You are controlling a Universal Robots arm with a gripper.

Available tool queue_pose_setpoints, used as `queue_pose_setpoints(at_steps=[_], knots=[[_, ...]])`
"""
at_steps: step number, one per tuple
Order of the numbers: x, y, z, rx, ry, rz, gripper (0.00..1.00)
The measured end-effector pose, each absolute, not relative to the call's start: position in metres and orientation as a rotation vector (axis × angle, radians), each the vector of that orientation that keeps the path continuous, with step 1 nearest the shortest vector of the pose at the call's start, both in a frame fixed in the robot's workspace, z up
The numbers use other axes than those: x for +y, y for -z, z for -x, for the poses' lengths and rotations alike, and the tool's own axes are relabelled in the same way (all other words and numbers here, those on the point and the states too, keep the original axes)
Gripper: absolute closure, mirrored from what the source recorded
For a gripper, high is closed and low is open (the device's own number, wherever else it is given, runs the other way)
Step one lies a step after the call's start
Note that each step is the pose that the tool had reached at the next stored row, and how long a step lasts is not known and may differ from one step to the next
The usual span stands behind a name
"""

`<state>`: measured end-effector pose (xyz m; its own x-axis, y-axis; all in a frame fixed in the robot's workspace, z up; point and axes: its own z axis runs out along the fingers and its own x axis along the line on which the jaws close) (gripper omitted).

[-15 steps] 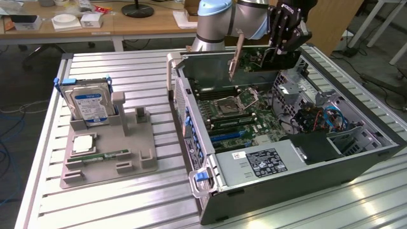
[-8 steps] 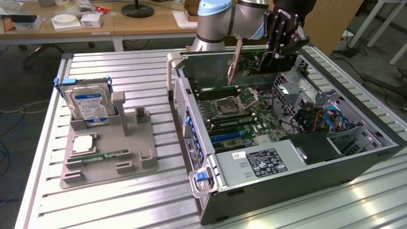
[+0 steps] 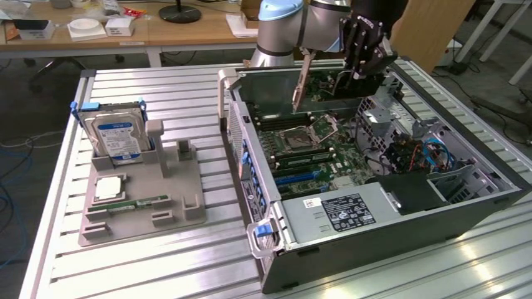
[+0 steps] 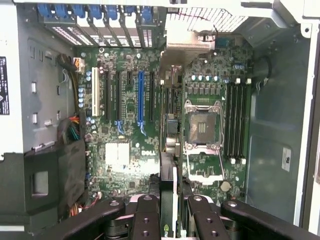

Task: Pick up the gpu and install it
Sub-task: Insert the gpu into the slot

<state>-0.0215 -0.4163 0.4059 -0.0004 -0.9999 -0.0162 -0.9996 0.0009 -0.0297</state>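
Note:
The gpu (image 3: 331, 84) is a thin dark card with a narrow silver bracket (image 3: 302, 81) at one end. It hangs upright above the far part of the open computer case (image 3: 374, 240). My gripper (image 3: 359, 67) is shut on the card's upper edge. From the wrist, the gpu (image 4: 169, 185) shows edge-on between the two black fingers (image 4: 146, 217), held over the motherboard (image 4: 125, 150). The card sits between the CPU socket (image 4: 202, 127) and the row of expansion slots, among them a blue slot (image 4: 140, 100).
A grey fixture (image 3: 166, 187) at the exterior view's left holds a silver hard drive (image 3: 119, 140) and a green memory stick (image 3: 137, 203). The case walls, a drive cage (image 3: 412, 193) and cables (image 3: 424, 156) surround the board. Desks stand behind.

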Motion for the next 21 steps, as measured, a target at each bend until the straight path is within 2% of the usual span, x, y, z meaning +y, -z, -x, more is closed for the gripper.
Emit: queue_pose_setpoints(at_steps=[21], knots=[[-0.418, -0.397, 0.038, 2.199, 0.015, 2.198, 0.74]])
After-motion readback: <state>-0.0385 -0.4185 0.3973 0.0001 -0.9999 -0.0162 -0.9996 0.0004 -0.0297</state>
